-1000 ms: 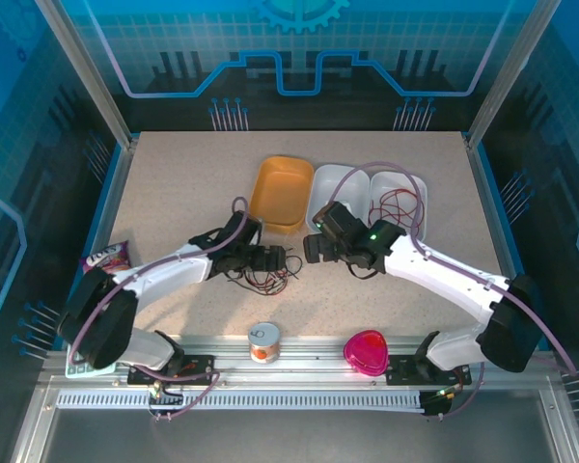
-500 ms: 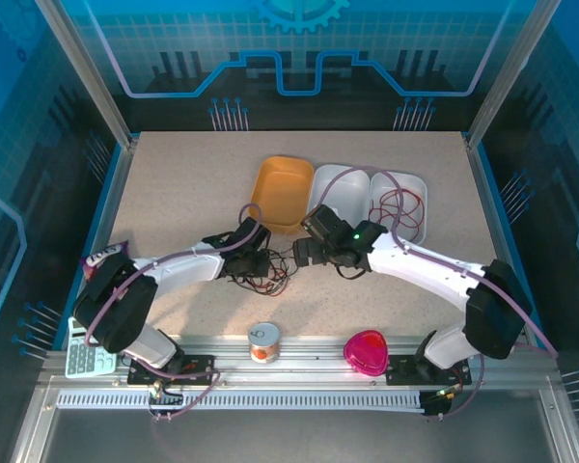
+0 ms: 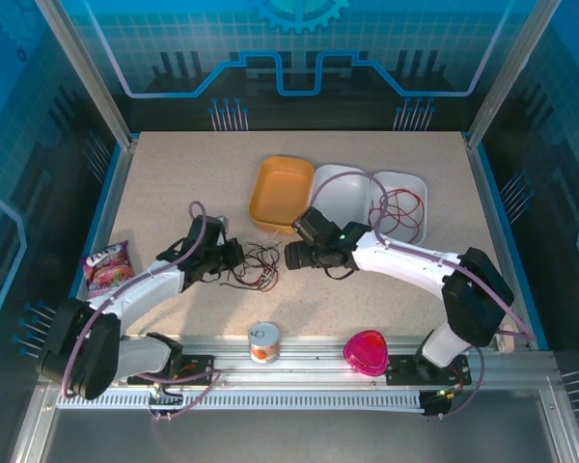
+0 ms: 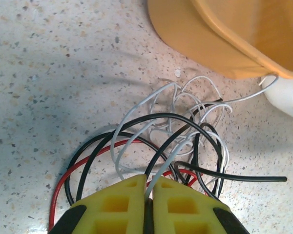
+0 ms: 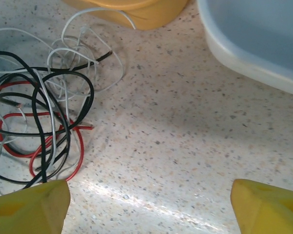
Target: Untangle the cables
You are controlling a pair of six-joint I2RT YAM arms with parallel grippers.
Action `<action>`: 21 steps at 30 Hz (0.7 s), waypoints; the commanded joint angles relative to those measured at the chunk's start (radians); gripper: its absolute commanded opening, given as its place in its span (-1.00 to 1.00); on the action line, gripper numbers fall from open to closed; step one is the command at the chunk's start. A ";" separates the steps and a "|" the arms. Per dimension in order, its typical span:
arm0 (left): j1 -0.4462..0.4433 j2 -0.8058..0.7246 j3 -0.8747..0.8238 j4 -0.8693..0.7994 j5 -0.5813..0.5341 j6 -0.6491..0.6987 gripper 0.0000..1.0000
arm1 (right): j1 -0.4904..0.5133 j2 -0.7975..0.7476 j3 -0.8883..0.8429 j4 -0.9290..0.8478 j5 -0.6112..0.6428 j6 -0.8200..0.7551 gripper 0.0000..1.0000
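L gripper clamped on white cable; R gripper agape. Risk: pull drags whole tangle, tightens knot, rest unpinned.

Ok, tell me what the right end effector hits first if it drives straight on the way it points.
Most likely bare tabletop: the open right end effector tilts down at it, with the cables lying off to one side. Further along stands the orange bin, though depth is unclear.
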 commanded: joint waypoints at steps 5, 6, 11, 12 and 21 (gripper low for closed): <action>0.092 -0.050 -0.108 0.183 0.172 -0.194 -1.00 | 0.027 0.071 0.035 0.059 -0.070 0.018 0.42; 0.100 -0.049 -0.113 0.189 0.180 -0.199 -1.00 | 0.028 0.079 0.041 0.058 -0.071 0.014 0.38; 0.125 -0.045 -0.137 0.215 0.192 -0.225 -1.00 | 0.040 0.137 0.070 0.050 -0.086 0.009 0.09; 0.130 -0.045 -0.142 0.215 0.191 -0.225 -1.00 | 0.040 0.145 0.074 0.049 -0.088 0.012 0.09; 0.161 -0.047 -0.176 0.200 0.179 -0.227 -1.00 | 0.063 0.245 0.133 0.041 -0.137 0.014 -0.25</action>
